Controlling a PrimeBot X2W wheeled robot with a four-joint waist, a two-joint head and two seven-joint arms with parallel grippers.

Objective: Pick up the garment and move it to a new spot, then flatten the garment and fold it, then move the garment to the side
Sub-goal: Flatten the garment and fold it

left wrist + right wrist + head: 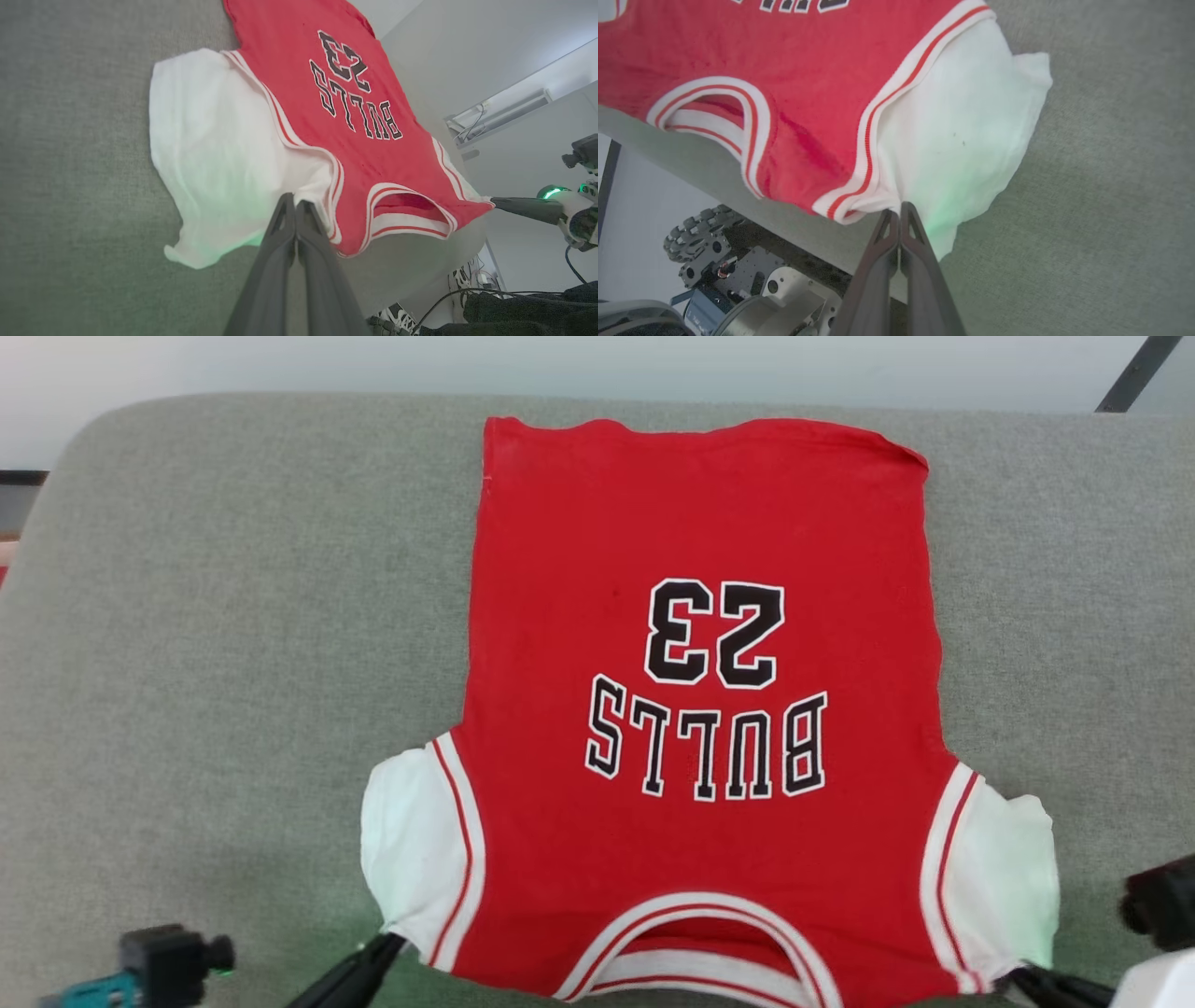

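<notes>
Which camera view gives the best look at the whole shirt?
The head view: the shirt lies flat and almost whole, collar nearest the robot. The left wrist view shows it slanted. The right wrist view shows its collar end and a sleeve close up.

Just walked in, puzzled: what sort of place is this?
Probably a robotics lab or test room, not a home: a grey cloth-covered table holding a red jersey, loose cables trailing beside it, bare pale walls.

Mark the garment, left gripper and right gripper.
garment point(700, 523), head view, plain red body.
left gripper point(295, 199), left wrist view, shut fingertips at white sleeve.
right gripper point(897, 212), right wrist view, shut fingertips at white sleeve.
</notes>
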